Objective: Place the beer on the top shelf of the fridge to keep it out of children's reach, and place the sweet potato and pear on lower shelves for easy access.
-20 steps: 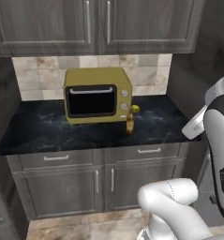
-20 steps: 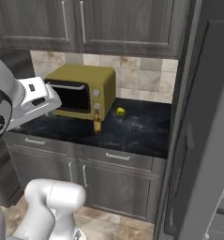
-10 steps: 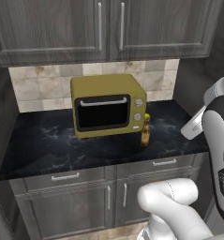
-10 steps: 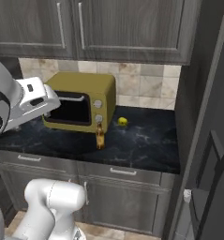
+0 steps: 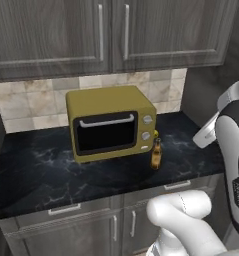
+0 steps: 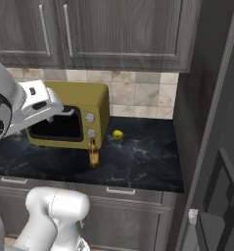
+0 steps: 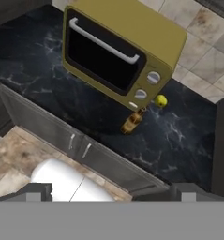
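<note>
Task not yet begun: the slim brown glass beer bottle (image 7: 131, 123) and round yellow-green pear (image 7: 160, 100) stand on the black marble counter (image 7: 33, 79), well ahead of the empty gripper (image 7: 111, 190), its jaws apart.

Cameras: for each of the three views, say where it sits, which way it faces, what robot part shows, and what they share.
Left base view: behind the arm, left; faces the counter and oven; arm at right.
Right base view: behind, right; same counter, fridge at right; arm at left.
Hand view: above, looking down; fingertips at bottom.
Shared: oven, beer, pear.
</note>
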Robot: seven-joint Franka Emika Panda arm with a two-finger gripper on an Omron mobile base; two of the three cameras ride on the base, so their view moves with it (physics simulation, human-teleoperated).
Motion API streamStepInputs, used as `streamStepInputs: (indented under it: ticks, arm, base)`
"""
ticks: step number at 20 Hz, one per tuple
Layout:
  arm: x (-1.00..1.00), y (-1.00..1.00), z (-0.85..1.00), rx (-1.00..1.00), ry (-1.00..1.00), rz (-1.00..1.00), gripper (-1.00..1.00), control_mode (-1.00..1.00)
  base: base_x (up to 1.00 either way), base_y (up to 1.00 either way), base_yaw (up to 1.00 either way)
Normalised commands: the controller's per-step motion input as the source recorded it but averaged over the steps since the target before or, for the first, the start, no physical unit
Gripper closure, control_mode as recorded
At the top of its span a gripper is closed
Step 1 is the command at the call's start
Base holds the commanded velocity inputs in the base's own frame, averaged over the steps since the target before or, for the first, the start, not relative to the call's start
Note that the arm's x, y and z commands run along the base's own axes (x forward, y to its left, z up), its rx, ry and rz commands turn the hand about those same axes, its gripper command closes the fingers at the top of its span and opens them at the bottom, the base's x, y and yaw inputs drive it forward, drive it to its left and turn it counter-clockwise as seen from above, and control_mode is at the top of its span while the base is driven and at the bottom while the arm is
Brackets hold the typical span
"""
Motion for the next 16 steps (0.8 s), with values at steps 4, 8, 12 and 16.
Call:
streamStepInputs:
  ticks: [4, 8, 12, 16]
  arm:
    - [0.02, 0.0, -0.19, 0.0, 0.0, -0.06, -1.0, -1.0]
    - [0.13, 0.0, -0.49, 0.0, 0.0, -0.09, -1.0, -1.0]
    - [0.21, 0.0, -0.61, 0.0, 0.0, -0.05, -1.0, -1.0]
    - [0.27, 0.0, -0.54, 0.0, 0.0, -0.01, -1.0, -1.0]
  base:
    - [0.01, 0.05, -0.06]
    - [0.0, 0.0, 0.0]
    - [0.0, 0.0, 0.0]
    - [0.0, 0.0, 0.0]
